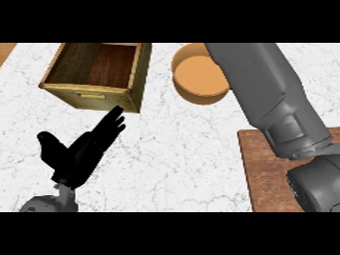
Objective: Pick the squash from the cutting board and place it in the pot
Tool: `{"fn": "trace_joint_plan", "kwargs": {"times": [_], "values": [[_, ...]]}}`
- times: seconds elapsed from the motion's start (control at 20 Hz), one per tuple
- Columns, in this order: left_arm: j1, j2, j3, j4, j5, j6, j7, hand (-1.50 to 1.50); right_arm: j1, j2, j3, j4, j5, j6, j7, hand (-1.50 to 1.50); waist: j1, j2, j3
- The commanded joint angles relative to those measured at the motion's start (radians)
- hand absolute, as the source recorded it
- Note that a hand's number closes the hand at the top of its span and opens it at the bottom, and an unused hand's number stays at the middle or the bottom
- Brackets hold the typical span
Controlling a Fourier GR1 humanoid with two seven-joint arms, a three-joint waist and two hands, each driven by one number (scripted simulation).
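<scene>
Nearest to the camera is the right forearm [275, 99], a big grey limb that enters at the lower right, passes over the cutting board [259, 179] and goes up across the right side of the pot [194, 74]. The right hand itself is beyond the upper edge of the view, so I cannot tell what it is doing or if it carries something. The squash is also not to be seen: the uncovered part of the board has nothing on it and the visible part of the pot is bare, so it is either under the arm or in the hidden hand; I cannot say which. The left hand [81, 152] rests low at the left above the marble counter [172, 149], its fingers straight and a little apart, holding nothing, near the front corner of the wooden box [91, 92]. By my judgement the step in hand is the transfer toward the pot. To do it well, the hand should come over the middle of the pot's opening, not over the rim, go down inside it before it lets go, and then rise straight, so the arm does not push the pot.
</scene>
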Motion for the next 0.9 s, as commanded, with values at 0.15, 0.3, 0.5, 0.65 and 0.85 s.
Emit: {"fn": "trace_joint_plan", "kwargs": {"times": [0.15,0.3,0.5,0.65,0.85], "values": [[-0.038,-0.019,-0.017,-0.006,-0.002,-0.003,0.021,0.00,0.028,0.036,-0.181,0.053,-0.164,-0.135,-0.122,-1.50,0.018,0.015,0.002],[-0.030,-0.013,0.001,0.009,-0.009,0.006,0.010,0.00,0.003,0.066,-0.214,0.070,-0.195,-0.187,-0.177,-1.50,0.022,0.012,0.001],[0.019,0.015,0.016,-0.003,0.012,-0.037,-0.018,0.00,0.035,0.066,-0.261,0.087,-0.239,-0.231,-0.300,-1.50,0.024,0.009,0.001],[-0.013,-0.021,-0.004,-0.004,-0.013,0.003,0.003,0.00,0.029,0.020,-0.288,0.094,-0.256,-0.253,-0.358,-1.50,0.008,0.006,0.001],[0.019,-0.019,-0.018,-0.019,-0.023,0.000,0.008,0.00,0.011,-0.001,-0.279,0.140,-0.220,-0.356,-0.350,-1.50,0.008,0.000,0.001]]}}
